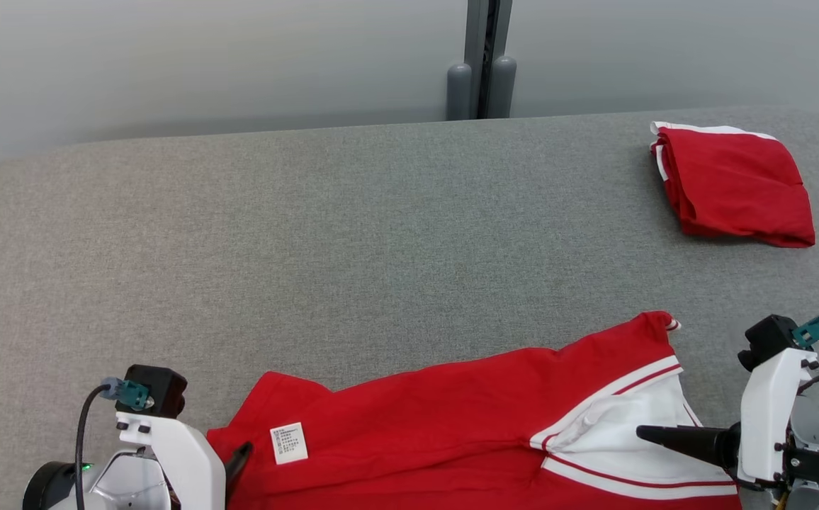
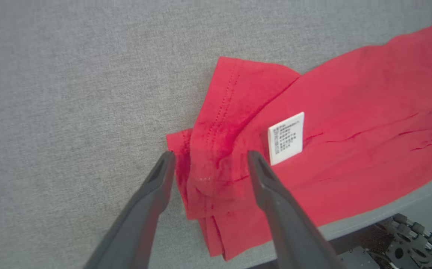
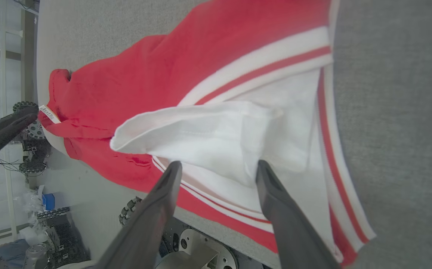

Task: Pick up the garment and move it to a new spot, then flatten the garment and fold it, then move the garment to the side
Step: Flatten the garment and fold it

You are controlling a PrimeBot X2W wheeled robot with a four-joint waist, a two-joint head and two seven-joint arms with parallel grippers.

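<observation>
- The garment [image 1: 452,425] lies at the bottom centre of the head view. It is red, with a white striped panel [image 1: 629,425] toward the lower right and a care label [image 2: 286,138] toward the lower left. Its near edge lies just short of the front rim of the desk [image 1: 310,248].
- We judge it light, soft and limp. It will sag from any pinch, hold no shape of its own, and its layers can slide over each other.
- The left end effector [image 2: 210,154] hovers with its 2 fingers spread on either side of the stitched hem corner [image 2: 216,123], pinching nothing. That doubled, sewn edge looks like the firmest hold on this end.
- The right end effector [image 3: 219,163] is likewise spread, and it holds nothing. It points at a loose white flap in the lower centre of its wrist view. We would take the striped border there rather than the flap, since a shallow pinch may lift 1 layer only.
- The desk is covered in grey woven cloth that probably grips the fabric, so dragging may bunch the garment while lifting should keep it smoother.
- A folded red garment [image 1: 735,188] sits at the upper right, well apart from ours, with broad bare cloth between them.
- Behind the desk we see pale wall panels [image 1: 168,64] and a dark post [image 1: 484,57] at the top centre.
</observation>
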